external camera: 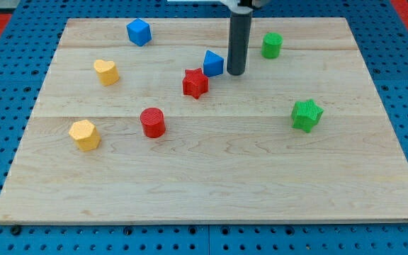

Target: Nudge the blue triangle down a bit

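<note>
The blue triangle [213, 63] lies on the wooden board [211, 170], a little above the middle. My tip [235, 73] stands just to the triangle's right, close to its edge; I cannot tell whether they touch. The dark rod rises from it to the view's top. A red star [195, 83] lies just below and left of the triangle, nearly touching it.
A blue cube [139, 32] lies at the top left, a green cylinder [272, 44] at the top right, a green star [307, 115] at the right. A yellow heart [106, 71], a yellow hexagon [84, 134] and a red cylinder [152, 122] lie on the left half.
</note>
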